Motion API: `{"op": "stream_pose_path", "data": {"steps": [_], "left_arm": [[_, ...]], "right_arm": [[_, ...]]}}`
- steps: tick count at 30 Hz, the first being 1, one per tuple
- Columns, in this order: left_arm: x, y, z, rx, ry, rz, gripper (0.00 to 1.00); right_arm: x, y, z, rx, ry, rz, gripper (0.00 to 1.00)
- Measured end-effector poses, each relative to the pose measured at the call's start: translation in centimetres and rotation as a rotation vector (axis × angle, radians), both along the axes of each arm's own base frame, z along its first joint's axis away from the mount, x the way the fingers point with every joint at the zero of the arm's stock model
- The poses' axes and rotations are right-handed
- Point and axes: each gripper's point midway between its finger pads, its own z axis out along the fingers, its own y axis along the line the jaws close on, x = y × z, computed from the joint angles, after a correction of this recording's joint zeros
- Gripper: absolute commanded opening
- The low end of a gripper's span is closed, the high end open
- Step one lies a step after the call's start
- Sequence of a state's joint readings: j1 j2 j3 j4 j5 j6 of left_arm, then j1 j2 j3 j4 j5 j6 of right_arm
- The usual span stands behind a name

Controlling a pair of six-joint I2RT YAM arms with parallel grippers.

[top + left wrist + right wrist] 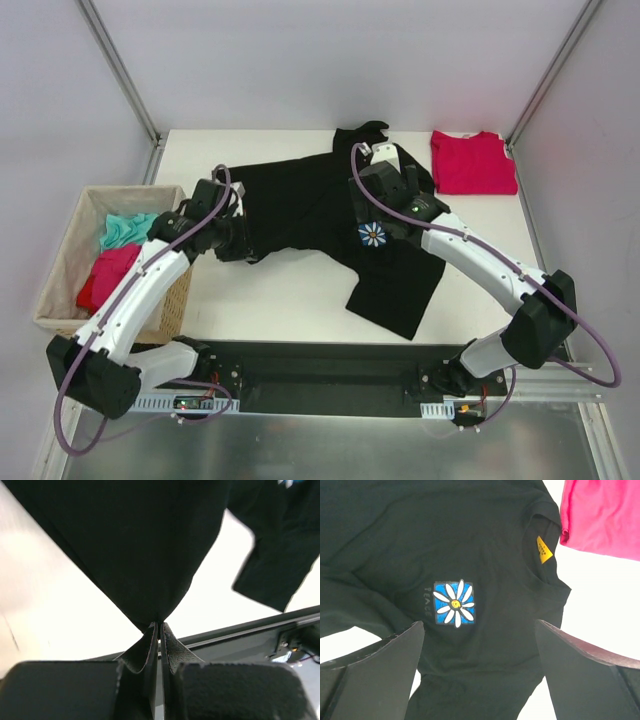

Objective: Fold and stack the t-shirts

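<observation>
Black t-shirt point(300, 200) is the biggest cloth you have out. It lies spread across the middle of the white table point(280, 300), rumpled, with its collar toward the right edge and one part trailing toward the near right. To your left, the woven tan basket point(62, 255) stands at the table's left edge, with a teal cloth point(125, 230) and a red cloth point(110, 275) bunched inside. The crimson t-shirt point(472, 162) lies flat at the far right corner, just beside the black one's collar and apart from it.

Your left gripper point(159, 630) is at the black shirt's left edge. Its fingers are pressed together on the fabric, and the cloth is drawn up into a point where they pinch it. Your right gripper point(479, 625) hangs over the chest of the black shirt. Its fingers point(385, 675) are spread wide with nothing held between them, and they do not touch the cloth.

On the chest you see a white daisy emblem point(454, 603) on a blue square, with the word PEACE beside it. A small yellow tag point(544, 550) shows inside the collar.
</observation>
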State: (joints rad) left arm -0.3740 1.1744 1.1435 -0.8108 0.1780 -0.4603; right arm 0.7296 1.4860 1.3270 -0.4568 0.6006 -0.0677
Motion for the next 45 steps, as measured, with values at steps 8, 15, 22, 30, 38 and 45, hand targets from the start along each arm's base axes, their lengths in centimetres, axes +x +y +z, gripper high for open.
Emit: {"op": "stream_pose_path", "data": {"steps": [8, 15, 22, 30, 38, 45], "left_arm": [[-5.0, 2.6, -1.8, 0.029, 0.005, 0.034, 0.0], [-8.4, 3.9, -4.4, 0.031, 0.067, 0.087, 0.06], [-11.1, 4.8, -6.5, 0.037, 0.147, 0.133, 0.99], [-11.1, 5.1, -5.3, 0.04, 0.131, 0.148, 0.99], [-4.6, 3.9, 0.0, 0.063, 0.026, 0.177, 0.99], [-0.3, 2.7, 1.7, 0.074, -0.019, 0.177, 0.99]], "right_arm": [[-0.7, -0.4, -0.4, -0.043, 0.019, -0.004, 0.97], [-1.9, -0.3, -0.3, -0.082, 0.026, 0.009, 0.97], [-3.1, -0.7, 1.0, -0.085, -0.004, 0.013, 0.97], [-5.1, -1.4, 0.9, -0.087, 0.001, 0.028, 0.97], [-8.4, -2.7, -4.2, -0.084, 0.103, 0.025, 0.97], [-12.7, -5.8, -13.2, -0.176, 0.297, -0.018, 0.97]]}}
